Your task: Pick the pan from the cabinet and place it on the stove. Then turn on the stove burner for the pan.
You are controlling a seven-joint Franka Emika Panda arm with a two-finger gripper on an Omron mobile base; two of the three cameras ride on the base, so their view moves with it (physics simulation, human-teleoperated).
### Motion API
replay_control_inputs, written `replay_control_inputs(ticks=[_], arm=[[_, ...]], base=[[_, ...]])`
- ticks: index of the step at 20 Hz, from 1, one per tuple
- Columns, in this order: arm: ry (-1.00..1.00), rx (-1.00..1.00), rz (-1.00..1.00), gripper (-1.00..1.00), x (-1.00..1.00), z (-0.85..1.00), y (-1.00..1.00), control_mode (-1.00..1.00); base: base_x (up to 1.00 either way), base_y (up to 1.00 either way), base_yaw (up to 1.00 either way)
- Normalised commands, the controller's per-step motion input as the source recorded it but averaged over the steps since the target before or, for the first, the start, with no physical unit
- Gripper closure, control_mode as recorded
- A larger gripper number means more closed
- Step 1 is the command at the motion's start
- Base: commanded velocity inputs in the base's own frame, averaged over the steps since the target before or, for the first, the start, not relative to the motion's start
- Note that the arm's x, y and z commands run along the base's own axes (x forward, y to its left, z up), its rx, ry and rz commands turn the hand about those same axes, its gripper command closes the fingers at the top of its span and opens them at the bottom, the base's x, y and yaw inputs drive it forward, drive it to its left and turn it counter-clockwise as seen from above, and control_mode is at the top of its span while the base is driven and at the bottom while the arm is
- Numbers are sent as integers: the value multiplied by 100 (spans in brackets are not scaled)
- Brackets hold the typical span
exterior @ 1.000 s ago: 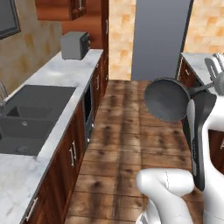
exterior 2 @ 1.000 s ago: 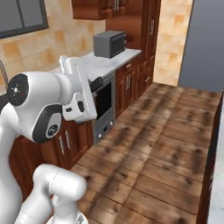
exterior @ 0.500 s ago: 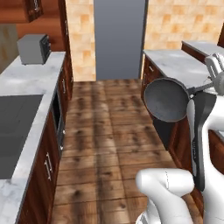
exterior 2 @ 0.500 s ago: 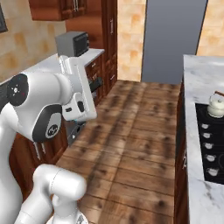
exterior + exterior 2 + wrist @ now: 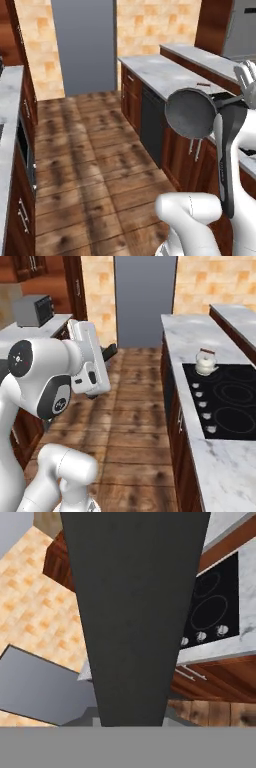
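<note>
Gripper [image 5: 239,96] clamped narrow on pan [image 5: 191,113] handle; pan held aloft above floor

You see the pan [image 5: 190,113] held in the air at about three o'clock, tilted on edge, its round base facing you and its handle running right to the gripper [image 5: 246,89]. Behind it a marble counter [image 5: 160,71] recedes toward one o'clock above a black dishwasher [image 5: 151,123].

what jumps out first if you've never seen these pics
The dark round pan held up in the air by its handle, out over the wooden floor in front of the counter. Next, the black stove set into the marble counter on the right, with a white kettle on its far corner.
</note>
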Motion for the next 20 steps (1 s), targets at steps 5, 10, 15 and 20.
replay_control_inputs(ticks=[5,10,15,20], arm=[[0,0,0,100,0,0,0,100],[0,0,0,100,0,0,0,100],[0,0,0,100,0,0,0,100],[0,0,0,100,0,0,0,100]], base=[[40,30,-44],[41,63,-46],[47,66,-46],[53,54,-47]])
